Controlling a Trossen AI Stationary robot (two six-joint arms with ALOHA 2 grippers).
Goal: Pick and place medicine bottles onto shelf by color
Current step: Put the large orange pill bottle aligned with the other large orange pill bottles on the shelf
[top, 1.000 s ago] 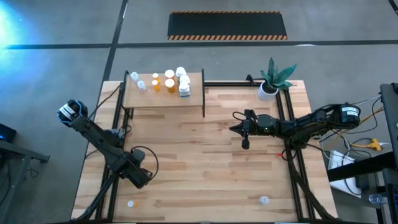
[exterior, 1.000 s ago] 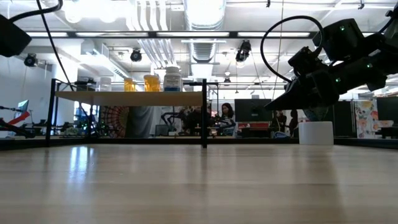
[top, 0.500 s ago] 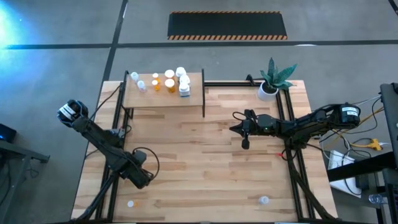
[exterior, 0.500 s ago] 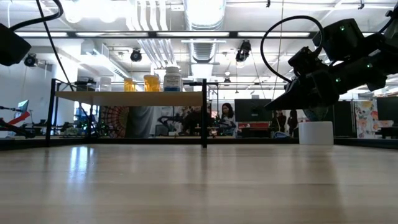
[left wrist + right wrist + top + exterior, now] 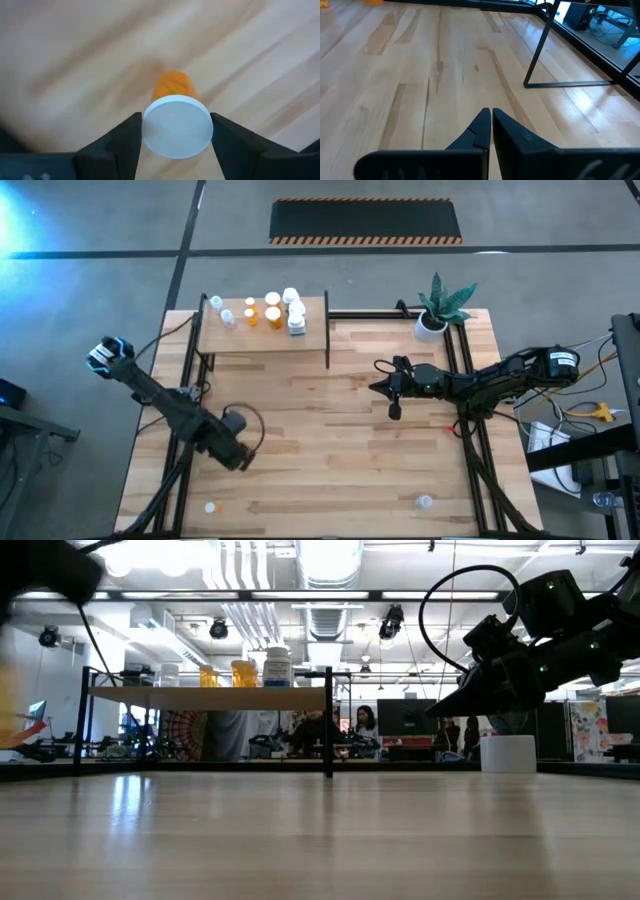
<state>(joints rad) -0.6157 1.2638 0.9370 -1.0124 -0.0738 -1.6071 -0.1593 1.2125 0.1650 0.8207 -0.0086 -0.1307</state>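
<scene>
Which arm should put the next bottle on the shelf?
Left. Its left gripper already grips an orange bottle, so it only has to carry it to the shelf. The right gripper is shut and empty.

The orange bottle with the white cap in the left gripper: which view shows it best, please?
The left wrist view: the orange bottle with the white cap fills the centre, clamped between the left gripper's fingers. The high view shows only the arm, hiding it; the low view shows just an orange blur; the right wrist view misses it.

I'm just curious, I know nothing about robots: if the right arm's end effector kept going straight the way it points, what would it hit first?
Probably nothing soon. The right end effector, shut and empty, points left across bare tabletop; its wrist view shows open planks ahead. The shelf seems off to one side, though depth is unclear.
</scene>
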